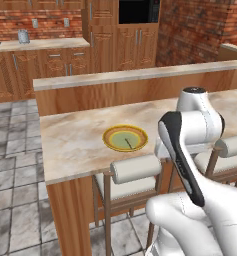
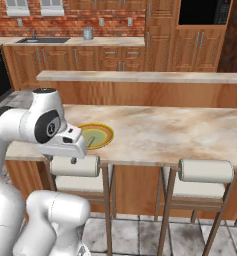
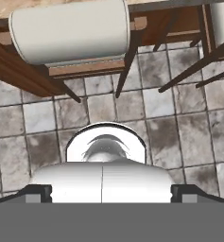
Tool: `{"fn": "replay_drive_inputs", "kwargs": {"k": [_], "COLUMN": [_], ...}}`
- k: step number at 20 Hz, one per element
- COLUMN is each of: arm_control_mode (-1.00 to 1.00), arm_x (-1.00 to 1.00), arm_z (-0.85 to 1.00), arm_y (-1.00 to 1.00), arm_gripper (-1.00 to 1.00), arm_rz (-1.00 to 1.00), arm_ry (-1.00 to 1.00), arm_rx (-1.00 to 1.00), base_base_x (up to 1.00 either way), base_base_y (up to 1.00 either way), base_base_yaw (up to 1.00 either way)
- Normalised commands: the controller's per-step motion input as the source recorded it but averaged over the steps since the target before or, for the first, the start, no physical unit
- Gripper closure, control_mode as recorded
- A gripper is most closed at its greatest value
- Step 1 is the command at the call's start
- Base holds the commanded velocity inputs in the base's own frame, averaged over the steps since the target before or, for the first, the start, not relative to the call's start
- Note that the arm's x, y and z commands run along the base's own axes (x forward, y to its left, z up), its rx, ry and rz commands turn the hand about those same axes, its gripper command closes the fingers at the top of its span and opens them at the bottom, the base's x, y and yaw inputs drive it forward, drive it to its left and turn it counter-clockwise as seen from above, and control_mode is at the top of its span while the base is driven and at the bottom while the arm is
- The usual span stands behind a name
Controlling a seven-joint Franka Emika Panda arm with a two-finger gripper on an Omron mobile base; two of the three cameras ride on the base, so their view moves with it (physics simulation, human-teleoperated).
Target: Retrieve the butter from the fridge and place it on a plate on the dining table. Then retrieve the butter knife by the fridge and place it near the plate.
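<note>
Plate (image 1: 125, 137), yellow-orange rim and pale green centre, flat on the beige marbled worktop (image 1: 75, 135) of the dining table, close to the near edge and toward the left end as seen from the left base view. Thin dark sliver lying across the plate's centre (image 1: 129, 144), slim and shorter than the plate is wide; too small to say whether knife or something else. No butter made out on the plate.

Two cushioned stools tucked under the near edge, one (image 2: 76, 166) just below the plate, the other (image 2: 206, 171) further toward the right end. Raised ledge (image 2: 140, 76) running along the far edge of the worktop.

Arm folded back on itself in front of the stools, wrist just off the near edge beside the plate. Hand (image 3: 111, 198) pointing down at the grey floor tiles (image 3: 189, 118) and the stool cushion (image 3: 71, 30), opened wide, its two dark tips far apart, gripping nothing.
</note>
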Motion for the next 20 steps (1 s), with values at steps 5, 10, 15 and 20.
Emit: {"fn": "replay_drive_inputs", "kwargs": {"k": [5,10,15,20], "arm_control_mode": [-1.00,-1.00,-1.00,-1.00], "arm_x": [-0.39,-0.06,0.00,-0.01], "arm_z": [-0.06,-0.02,0.00,0.00], "arm_y": [0.04,0.00,0.00,0.00], "arm_gripper": [-1.00,-1.00,-1.00,-1.00], "arm_rz": [0.00,0.00,0.00,0.00], "arm_ry": [0.00,0.00,0.00,0.00], "arm_rx": [-0.04,0.00,0.00,0.00], "base_base_x": [0.00,0.00,0.00,0.00], "base_base_y": [0.00,0.00,0.00,0.00], "base_base_yaw": [0.00,0.00,0.00,0.00]}}
